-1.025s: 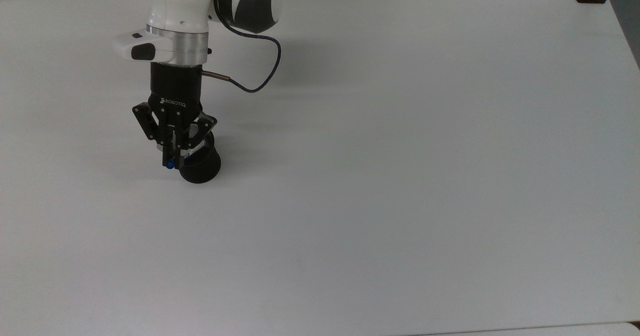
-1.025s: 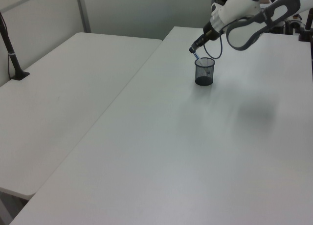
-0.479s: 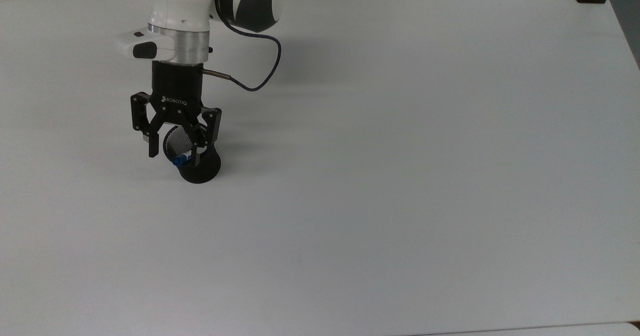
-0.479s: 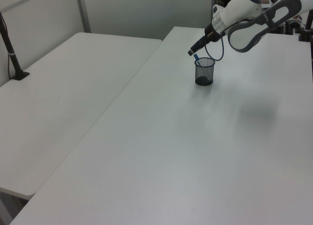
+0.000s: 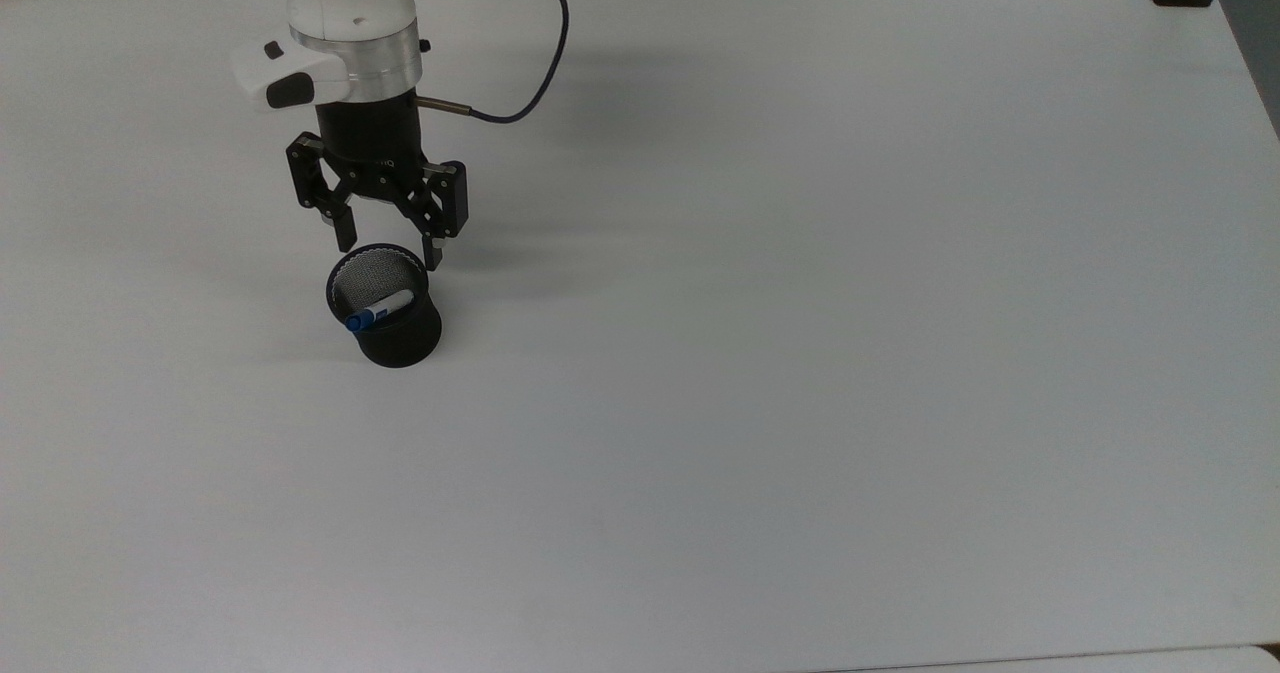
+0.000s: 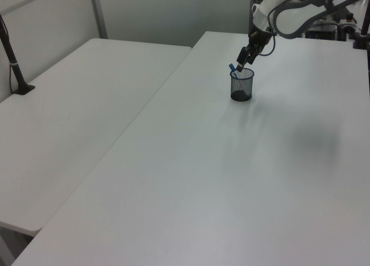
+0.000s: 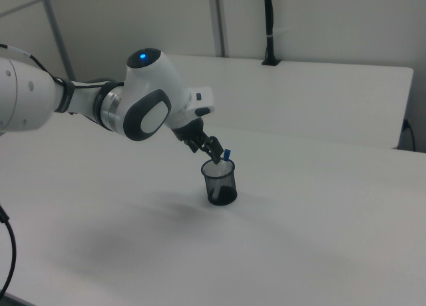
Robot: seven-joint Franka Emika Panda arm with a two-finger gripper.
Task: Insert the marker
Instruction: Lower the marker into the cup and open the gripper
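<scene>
White table [image 5: 800, 353]; marker [image 5: 380, 309] in mesh cup [image 5: 398, 338], beneath spread, empty fingers [image 5: 345, 231].

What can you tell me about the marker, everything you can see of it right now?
The marker is a slim pen with a white barrel and a blue end. It stands tilted inside the black mesh cup, with its blue end resting against the rim at the top view's left and poking just above the rim in the right view. Its lower part is hidden in the cup. Only the cup touches it; the open gripper hangs apart from it, above the cup's far rim.
</scene>
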